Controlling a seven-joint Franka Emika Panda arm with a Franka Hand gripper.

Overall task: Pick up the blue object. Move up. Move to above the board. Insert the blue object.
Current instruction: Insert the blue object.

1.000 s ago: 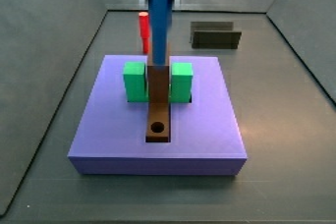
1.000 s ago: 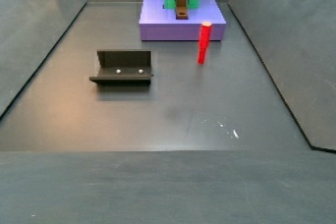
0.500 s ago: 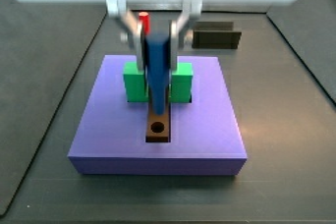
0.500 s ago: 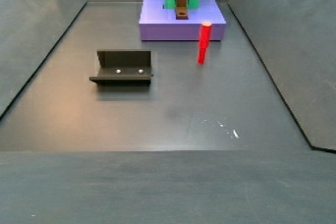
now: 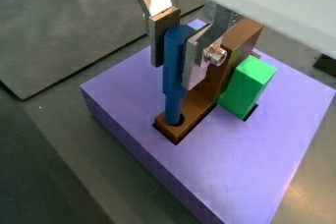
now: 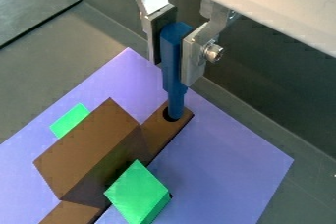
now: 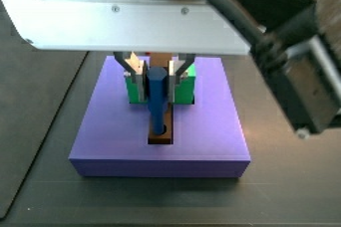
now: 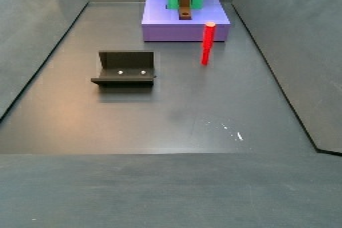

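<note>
Both wrist views give me the end effector clamped on the blue peg, which hangs upright between the silver plates. Its long axis runs straight down from the fingers, lower tip just above the brown board's hole, near the lavender slab's edge.

Side view, contents:
- Gripper: hangs over the middle of the slab, silver fingers either side of the peg's upper part; large pale wrist housing fills the top of the view.
- Blue object: upright between the fingers, lower end at the hole in the board.
- Board: brown bar running near to far along the slab's centre.
- Green blocks: flanking the board, left and right, at its far part.
- Lavender slab: on dark floor.
</note>
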